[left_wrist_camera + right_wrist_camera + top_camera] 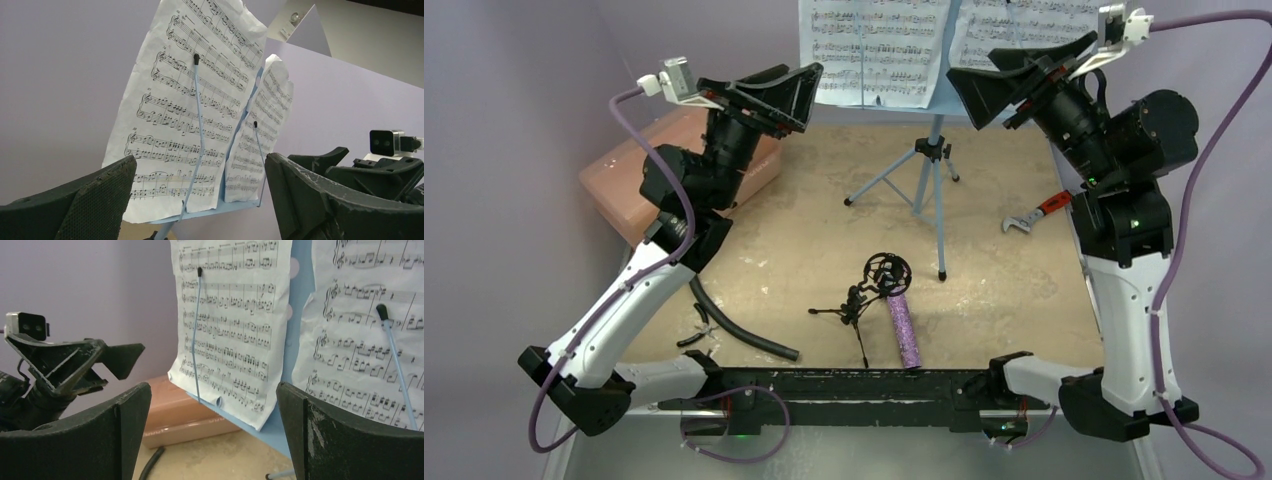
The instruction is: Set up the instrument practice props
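Closest to the wrist lenses are the black fingers (90, 205) of the left gripper (200, 165). Their pads are mesh-textured and the edges scuffed pale. The jaws stand wide apart and hold nothing. The right gripper (214, 390) is the same, spread open and empty. Both hang raised in front of the music stand (936, 190), one to each side of it.

Part of the setup looks finished. The light blue stand is upright on its tripod at the far middle of the table (1024, 300). Two sheet-music pages (874, 50) rest side by side on its ledge, each pinned by a thin blue wire arm with a black tip. The paper is crinkled, with wavy, slightly curled edges, and round holes show in the stand's desk between the pages.

The rest seems undone. The glittery purple microphone (903, 330), a slim cylinder, lies flat near the front edge, its upper end just beside the ring mount of the small black mic stand (869, 290). That stand appears tipped over rather than standing, though the overhead angle leaves this unsure. By my judgement, it must still be righted and the microphone seated in its ring
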`<state>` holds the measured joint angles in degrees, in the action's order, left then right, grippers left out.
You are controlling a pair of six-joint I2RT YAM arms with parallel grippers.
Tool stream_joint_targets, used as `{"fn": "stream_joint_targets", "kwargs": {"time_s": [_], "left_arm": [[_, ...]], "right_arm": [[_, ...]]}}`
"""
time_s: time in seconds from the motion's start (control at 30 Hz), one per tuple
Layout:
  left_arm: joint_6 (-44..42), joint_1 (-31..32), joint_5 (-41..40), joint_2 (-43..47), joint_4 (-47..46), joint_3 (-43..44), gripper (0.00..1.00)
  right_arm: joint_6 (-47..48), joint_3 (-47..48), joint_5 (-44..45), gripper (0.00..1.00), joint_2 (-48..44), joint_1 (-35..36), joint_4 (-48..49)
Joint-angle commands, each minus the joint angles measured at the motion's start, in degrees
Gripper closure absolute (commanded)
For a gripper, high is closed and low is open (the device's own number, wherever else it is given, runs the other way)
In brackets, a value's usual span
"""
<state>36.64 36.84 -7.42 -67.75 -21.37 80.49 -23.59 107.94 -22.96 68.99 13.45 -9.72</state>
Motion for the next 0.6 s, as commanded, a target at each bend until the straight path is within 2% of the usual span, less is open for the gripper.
{"fn": "stream_joint_targets", "kwargs": {"time_s": [0.0,0.23,0.4,0.57], "left_arm": [[-2.4,0.1,-2.2,3.0,-1.2,-1.9,0.01],[-4.2,0.1,-3.4,6.1,6.4,-4.1,0.01],[-3.3,0.2,-5.0,9.0,18.6,-5.7,0.01],[0.5,0.2,-6.2,12.6,33.1,-9.4,0.01]], "right_arm": [[2.3,-1.2,2.3,0.02,-2.4,0.2,-5.1],[3.4,-6.4,2.4,0.02,-6.0,0.2,-9.8],[2.2,-10.5,3.7,0.02,-8.2,0.2,-13.4],[1.9,-18.4,2.8,0.02,-12.0,0.2,-14.4]]}}
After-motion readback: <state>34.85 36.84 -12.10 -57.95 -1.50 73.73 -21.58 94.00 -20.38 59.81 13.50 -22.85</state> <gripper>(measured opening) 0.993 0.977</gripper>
